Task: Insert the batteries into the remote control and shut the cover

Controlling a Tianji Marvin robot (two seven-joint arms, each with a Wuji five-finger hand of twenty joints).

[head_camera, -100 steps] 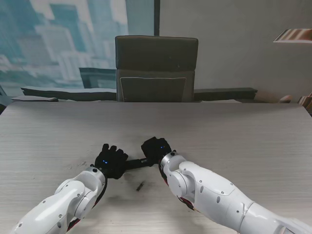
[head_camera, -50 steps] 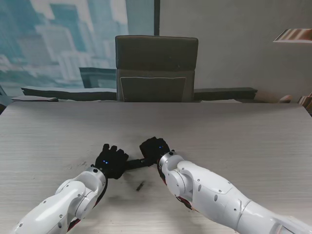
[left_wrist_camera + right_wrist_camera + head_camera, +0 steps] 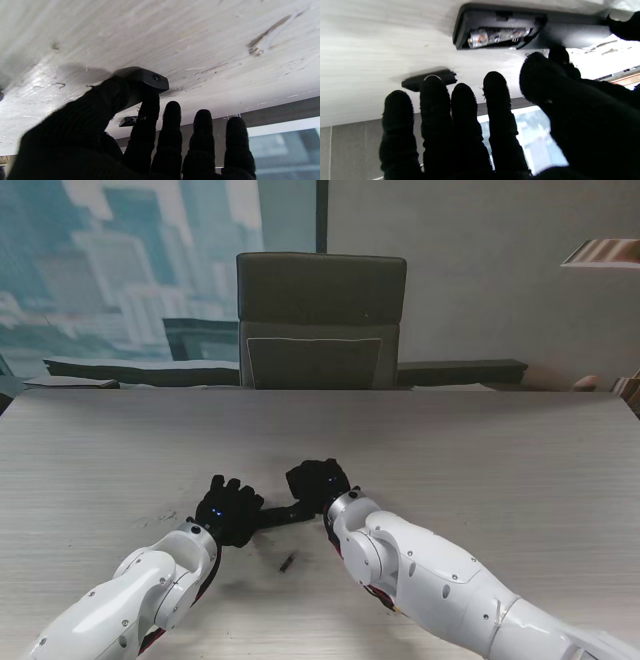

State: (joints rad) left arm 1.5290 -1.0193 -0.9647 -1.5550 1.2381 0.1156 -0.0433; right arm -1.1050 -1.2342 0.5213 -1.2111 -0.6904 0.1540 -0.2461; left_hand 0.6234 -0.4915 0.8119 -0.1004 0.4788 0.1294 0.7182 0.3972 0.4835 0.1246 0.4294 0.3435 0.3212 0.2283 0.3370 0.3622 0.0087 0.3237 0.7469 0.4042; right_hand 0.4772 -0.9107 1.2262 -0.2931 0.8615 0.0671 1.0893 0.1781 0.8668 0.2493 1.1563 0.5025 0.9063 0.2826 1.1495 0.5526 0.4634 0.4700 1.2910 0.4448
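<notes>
right wrist view: remote [image 3: 535,27] lies on the counter [image 3: 370,50] with its back up and the battery bay open — one silvery battery [image 3: 495,36] sits in the bay, with an orange mark near one end. i can't tell whether a second battery is in beside it. cover [image 3: 428,79] lies flat on the counter, just beside the remote and apart from it, not fitted yet.

right hand [image 3: 475,130] is open, fingers spread and holding nothing, hovering near the cover. left hand [image 3: 120,135] is partly closed on the far end of the remote [image 3: 141,80], thumb and index finger pinching it against the counter. in the stand view the remote [image 3: 280,513] bridges the two hands, left hand [image 3: 228,509] on one end, right hand [image 3: 318,482] at the other.

handling, my guess: remote is a light, stiff plastic body, smooth enough to skate on the counter, so the left hand's pinch on the end away from the bay is the right place to hold. cover is thin, light and lying flat — hard to pick from above, so take it by its long edges or tip it up by one end first. its clip tabs probably snap if forced; line it up before pressing. battery is hard and round and will roll if it pops out.

no brand, label or writing is readable on anything; the battery print is blurred.
</notes>
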